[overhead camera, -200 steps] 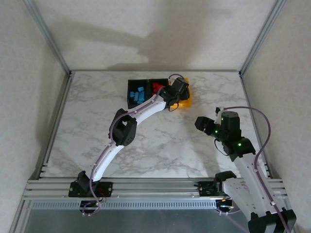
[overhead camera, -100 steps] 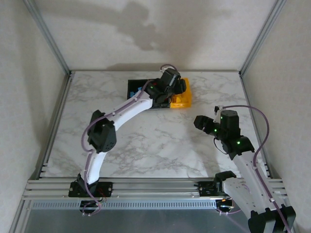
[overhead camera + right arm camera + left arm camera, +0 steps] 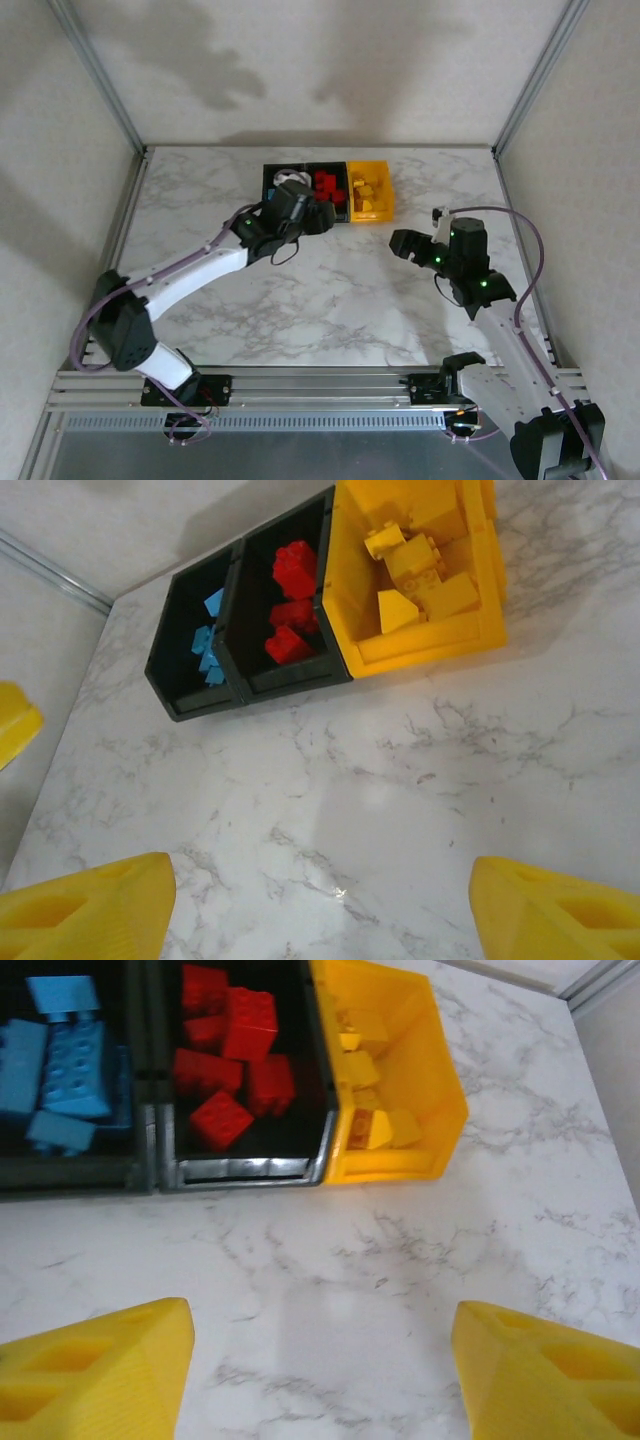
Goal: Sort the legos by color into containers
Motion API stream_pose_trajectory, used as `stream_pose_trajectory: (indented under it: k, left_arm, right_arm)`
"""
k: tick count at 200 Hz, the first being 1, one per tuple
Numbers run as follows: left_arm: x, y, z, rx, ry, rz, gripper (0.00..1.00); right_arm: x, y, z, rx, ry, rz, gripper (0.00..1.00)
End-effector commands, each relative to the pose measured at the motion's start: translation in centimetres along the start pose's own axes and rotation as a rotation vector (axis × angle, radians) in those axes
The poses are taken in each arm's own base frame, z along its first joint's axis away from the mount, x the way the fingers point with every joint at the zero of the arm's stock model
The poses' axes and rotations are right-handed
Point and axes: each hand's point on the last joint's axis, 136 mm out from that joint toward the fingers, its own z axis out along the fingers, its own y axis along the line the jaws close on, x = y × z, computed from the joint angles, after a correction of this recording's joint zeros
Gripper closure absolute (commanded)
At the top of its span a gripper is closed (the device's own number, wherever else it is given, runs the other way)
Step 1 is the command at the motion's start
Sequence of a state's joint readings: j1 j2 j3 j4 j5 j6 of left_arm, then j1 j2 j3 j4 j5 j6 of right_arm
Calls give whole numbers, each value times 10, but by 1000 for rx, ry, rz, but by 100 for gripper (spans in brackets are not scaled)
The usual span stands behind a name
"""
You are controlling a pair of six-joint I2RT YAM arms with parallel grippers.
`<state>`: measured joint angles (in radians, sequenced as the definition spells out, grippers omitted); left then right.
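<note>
The containers stand in a row at the back of the table: a black bin (image 3: pixel 277 180) with blue legos (image 3: pixel 60 1060), a black bin (image 3: pixel 327 190) with red legos (image 3: pixel 235 1060), and a yellow bin (image 3: pixel 371 195) with yellow legos (image 3: pixel 365 1080). My left gripper (image 3: pixel 318 216) hovers just in front of the two black bins, open, with bare marble between its yellow fingers (image 3: pixel 110 1370). My right gripper (image 3: pixel 400 243) is to the right of and nearer than the yellow bin (image 3: pixel 420 570), open and empty over the table, its fingers (image 3: pixel 90 910) wide apart.
The marble table (image 3: pixel 330 300) runs bare of bricks in front of the bins. Metal frame rails (image 3: pixel 120 230) border the left and right sides, and white walls close in behind. The left arm (image 3: pixel 190 270) stretches diagonally across the left half.
My left arm has pulled back from over the yellow bin to the near left, in front of the black bins. Both grippers have opened wider. The right gripper shifted slightly toward the back.
</note>
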<state>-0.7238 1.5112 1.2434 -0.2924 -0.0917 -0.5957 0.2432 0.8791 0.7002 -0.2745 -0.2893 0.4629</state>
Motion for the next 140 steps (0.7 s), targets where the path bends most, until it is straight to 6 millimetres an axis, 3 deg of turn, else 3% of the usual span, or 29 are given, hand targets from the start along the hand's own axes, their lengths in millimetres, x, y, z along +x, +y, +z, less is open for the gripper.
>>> stream_pose_trajectory:
  k: [1,15,20,28,31,34,66,92,116,140]
  left_arm:
    - [-21,18,-25,-17,-113,-21,19]
    - [-24,33,-35,-44,-142,-35,11]
    - [-25,39,-38,-59,-152,-41,1]
    - [-27,50,-43,-83,-169,-51,0]
    - [-28,54,-44,-92,-175,-55,0]
    - [-29,58,-46,-103,-180,-60,0]
    - [-42,107,-71,-213,-293,-103,1]
    - [-58,149,-101,-324,-445,-148,0]
    - [-64,186,-134,-444,-627,-160,0]
    - [-57,219,-166,-553,-800,-141,0]
  right_arm:
    - [-23,14,0,-25,-63,-70,20]
    - [-29,13,3,-10,-73,-84,19]
    - [-31,12,4,-3,-79,-88,19]
    - [-36,11,4,11,-93,-91,16]
    - [-38,11,4,14,-97,-94,5]
    - [-40,11,3,18,-104,-98,2]
    - [-62,-3,-1,130,-192,-123,1]
    - [-86,-38,-11,343,-329,-96,1]
    - [-104,-78,-34,577,-513,-40,1]
    - [-99,-107,-53,704,-699,-91,1]
